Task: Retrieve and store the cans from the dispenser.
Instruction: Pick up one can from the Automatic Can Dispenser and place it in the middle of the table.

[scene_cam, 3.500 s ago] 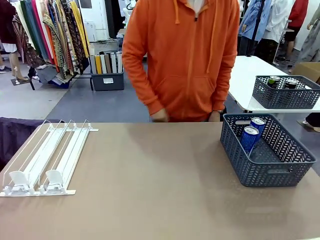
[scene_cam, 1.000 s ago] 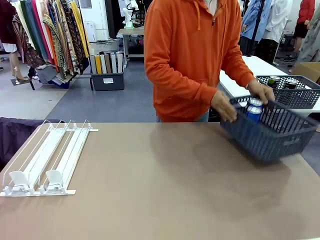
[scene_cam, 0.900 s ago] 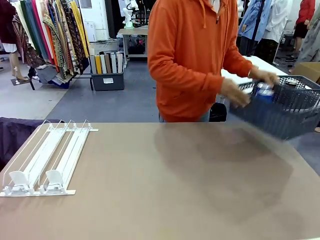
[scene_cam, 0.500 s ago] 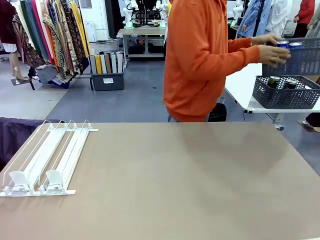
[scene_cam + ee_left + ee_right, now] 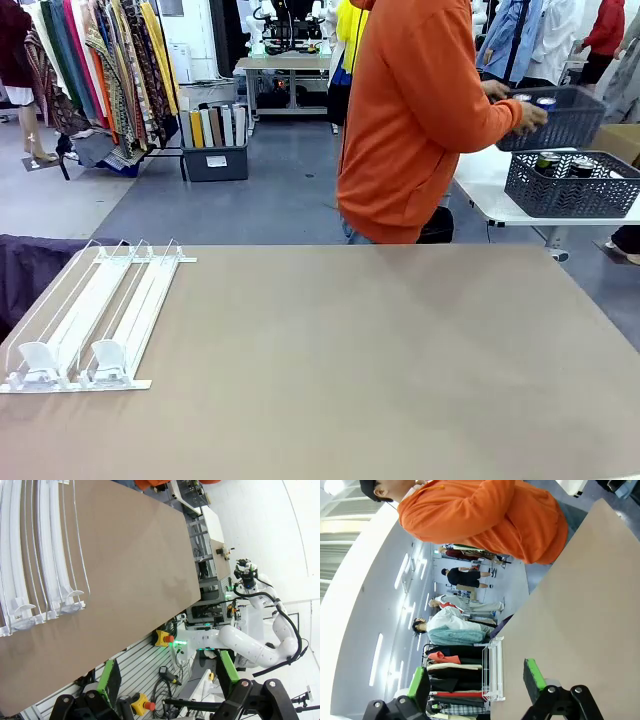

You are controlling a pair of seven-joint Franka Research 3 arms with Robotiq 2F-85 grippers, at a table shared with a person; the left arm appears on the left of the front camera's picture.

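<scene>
The white wire dispenser [image 5: 95, 315] lies at the table's left edge with bare lanes; it also appears in the left wrist view [image 5: 40, 555] and, small, in the right wrist view [image 5: 492, 672]. A person in an orange hoodie [image 5: 420, 120] stands turned away beyond the far edge, holding up a dark basket [image 5: 560, 120] with silver-topped cans [image 5: 545, 101] inside. My left gripper [image 5: 167, 672] is open above the table's near side, with nothing between its jaws. My right gripper [image 5: 475, 680] is open too, over bare tabletop.
A second dark basket [image 5: 570, 190] with cans [image 5: 548, 161] sits on a white side table [image 5: 490, 170] at the back right. Clothes racks [image 5: 100, 70] line the far left. The brown tabletop [image 5: 350, 360] is bare from the dispenser to its right edge.
The person lifted the basket with the blue cans off the table's right side and carried it away to the back right, turning toward the white side table.
</scene>
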